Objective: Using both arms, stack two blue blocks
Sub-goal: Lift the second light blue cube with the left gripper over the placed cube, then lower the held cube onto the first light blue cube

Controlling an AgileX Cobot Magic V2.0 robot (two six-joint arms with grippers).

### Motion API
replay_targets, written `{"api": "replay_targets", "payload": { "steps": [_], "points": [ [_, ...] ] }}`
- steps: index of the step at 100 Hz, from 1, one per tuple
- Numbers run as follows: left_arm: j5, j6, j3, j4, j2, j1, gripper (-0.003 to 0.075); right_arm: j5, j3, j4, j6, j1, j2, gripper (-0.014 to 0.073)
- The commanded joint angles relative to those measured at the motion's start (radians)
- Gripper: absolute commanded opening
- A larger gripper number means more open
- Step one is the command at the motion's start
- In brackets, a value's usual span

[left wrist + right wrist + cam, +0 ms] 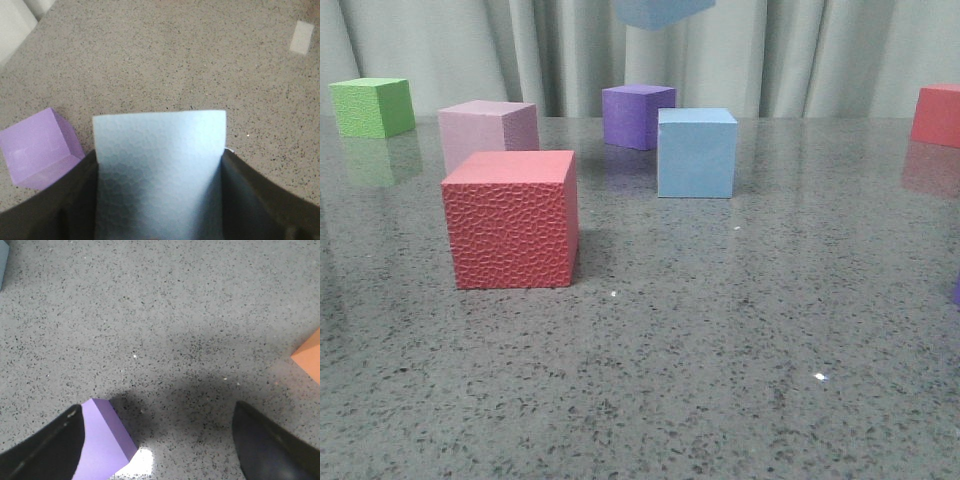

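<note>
One blue block [697,152] stands on the grey table, right of the purple cube [638,115]. The other blue block [660,10] hangs in the air at the top edge of the front view, above and a little left of the first. In the left wrist view my left gripper [159,170] is shut on this blue block [159,165], with black fingers [65,200] against both of its sides and the purple cube [40,149] on the table below. My right gripper [157,440] is open and empty over the table. No gripper shows in the front view.
A red pebble-textured cube [510,218] stands in front on the left, with a pink cube [488,132] behind it. A green cube [372,106] is far left and a red cube [937,114] far right. A purple cube [102,442] lies by the right gripper's finger, and an orange block [310,360] sits at the edge.
</note>
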Motion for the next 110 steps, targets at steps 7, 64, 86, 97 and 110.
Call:
{"api": "replay_targets", "payload": {
  "steps": [7, 64, 86, 97, 110],
  "points": [
    [0.005, 0.059, -0.032, -0.050, -0.053, -0.022, 0.0251, -0.050, -0.023, 0.000, -0.007, -0.007, -0.012, 0.0600],
    [0.016, 0.159, -0.032, -0.044, 0.002, -0.084, 0.0251, -0.043, -0.023, 0.000, -0.007, -0.007, -0.012, 0.0600],
    [0.016, 0.193, -0.032, -0.016, 0.002, -0.086, 0.0251, -0.043, -0.023, 0.000, -0.007, -0.007, -0.012, 0.0600],
    [0.016, 0.193, -0.032, 0.000, 0.002, -0.086, 0.0252, -0.043, -0.023, 0.000, -0.007, -0.007, -0.012, 0.0600],
    [0.016, 0.193, -0.032, 0.017, 0.002, -0.086, 0.0252, -0.043, -0.023, 0.000, -0.007, -0.007, -0.012, 0.0600]
  ]
}}
